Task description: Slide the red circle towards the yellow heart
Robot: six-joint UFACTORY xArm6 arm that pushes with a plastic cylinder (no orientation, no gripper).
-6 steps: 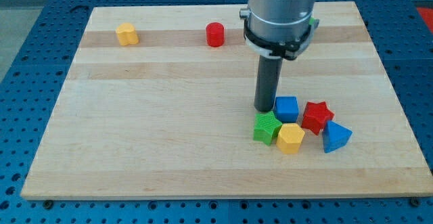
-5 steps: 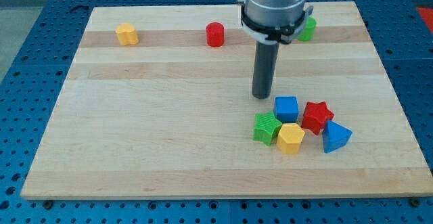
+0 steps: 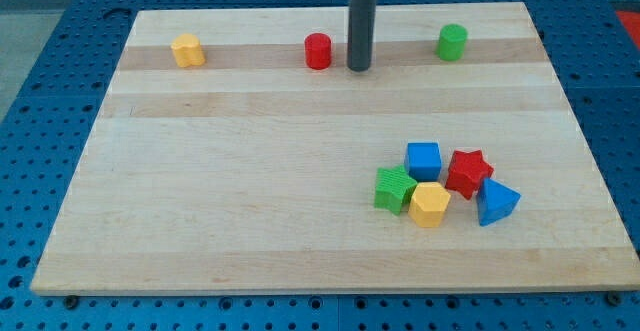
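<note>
Red circle point(image 3: 318, 51) sits near the view's top, left of centre, on the wooden board point(image 3: 250, 171). It's a short upright cylinder, axis vertical, flat face up; being round, it has no heading to read. Yellow heart point(image 3: 187, 50) is on the same row, well apart toward the view's left, standing upright; lobe direction is too small to tell.

Rod comes straight down from the view's top edge, dark, straight and vertical, with no visible tilt. My tip point(image 3: 359, 68) is on the board just right of the red circle, a thin gap showing between them, not touching. So tip, red circle and yellow heart lie roughly on one line across the view. There is no claw on this rig, only the bare rod, so nothing is gripped or released.

Green cylinder point(image 3: 452, 42) stands upright further right on the same row, well clear of the tip.

A cluster sits lower right, packed close: blue cube point(image 3: 424, 160), red star point(image 3: 468, 172), blue triangle point(image 3: 497, 202), yellow hexagon point(image 3: 430, 204) and green star point(image 3: 395, 188). Most appear to touch their neighbours.

Blocks look like matte plastic in solid colours. The board is pale planked wood with visible grain, resting on a blue perforated table point(image 3: 60, 31).
</note>
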